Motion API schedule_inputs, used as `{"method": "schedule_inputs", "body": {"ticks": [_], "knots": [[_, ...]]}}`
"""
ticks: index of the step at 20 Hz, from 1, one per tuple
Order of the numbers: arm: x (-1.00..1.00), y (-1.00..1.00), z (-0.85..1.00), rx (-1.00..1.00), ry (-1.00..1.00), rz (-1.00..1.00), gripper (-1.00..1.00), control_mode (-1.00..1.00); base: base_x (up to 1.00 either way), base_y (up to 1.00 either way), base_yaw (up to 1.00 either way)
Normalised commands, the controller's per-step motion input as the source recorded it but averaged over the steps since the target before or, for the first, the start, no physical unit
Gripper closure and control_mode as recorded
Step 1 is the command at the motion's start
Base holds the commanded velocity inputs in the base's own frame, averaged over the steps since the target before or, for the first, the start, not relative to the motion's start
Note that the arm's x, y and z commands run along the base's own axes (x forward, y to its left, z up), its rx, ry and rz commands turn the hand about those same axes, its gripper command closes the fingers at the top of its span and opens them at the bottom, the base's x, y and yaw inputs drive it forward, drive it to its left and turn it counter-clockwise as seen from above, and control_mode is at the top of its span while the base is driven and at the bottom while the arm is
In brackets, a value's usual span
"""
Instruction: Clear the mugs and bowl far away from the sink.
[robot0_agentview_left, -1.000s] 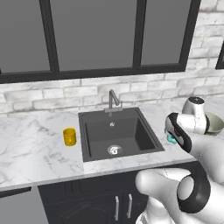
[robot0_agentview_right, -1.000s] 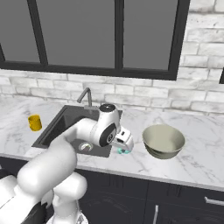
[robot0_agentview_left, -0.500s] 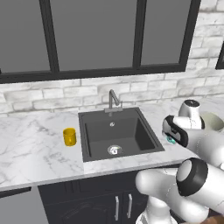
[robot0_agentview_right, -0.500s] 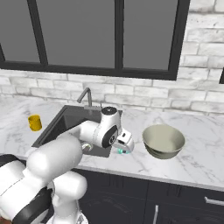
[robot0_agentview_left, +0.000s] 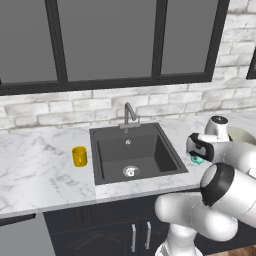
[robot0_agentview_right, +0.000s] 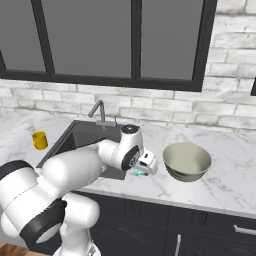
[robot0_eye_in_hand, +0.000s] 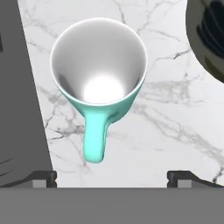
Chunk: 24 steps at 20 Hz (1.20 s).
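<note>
— Anything moved since a second ago?
— Your gripper (robot0_eye_in_hand: 112, 177) has dropped over the teal mug (robot0_eye_in_hand: 99, 83), fingers wide apart. It stands between sink (robot0_agentview_left: 135, 151) and bowl (robot0_agentview_right: 187, 161).
— Next?
— Descend, pinch the glossy rim. Beyond: matte basin, yellow mug (robot0_agentview_left: 79, 156).

1. The table (robot0_agentview_left: 40, 170) looks like polished white marble with grey veins, smooth.
2. The sink (robot0_agentview_left: 135, 152), set in the table, is matt black, with a shiny metal drain (robot0_agentview_left: 130, 171) and a grey metal faucet (robot0_agentview_left: 129, 114).
3. The teal mug (robot0_eye_in_hand: 98, 83), right of the sink, is glossy, pale and shiny inside.
4. The bowl (robot0_agentview_right: 187, 161), beyond the teal mug, is glossy olive-beige.
5. The yellow mug (robot0_agentview_left: 79, 156), left of the sink, looks smooth.
</note>
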Motion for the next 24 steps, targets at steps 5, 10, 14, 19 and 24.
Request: {"method": "schedule_inputs", "body": {"ticks": [5,10,14,19,24], "knots": [[0.19,-0.06,-0.07,0.0,0.0,0.0,-1.0,-1.0,0.0,0.0,0.0],[0.2,-0.01,-0.11,0.0,0.0,0.0,-1.0,-1.0,0.0,0.0,0.0],[0.2,0.0,-0.15,0.0,0.0,0.0,-1.0,-1.0,0.0,0.0,0.0],[0.23,0.0,-0.16,0.0,0.0,0.0,-1.0,-1.0,0.0,0.0,0.0],[0.03,0.0,-0.03,0.0,0.0,0.0,1.0,-1.0,0.0,0.0,0.0]]}}
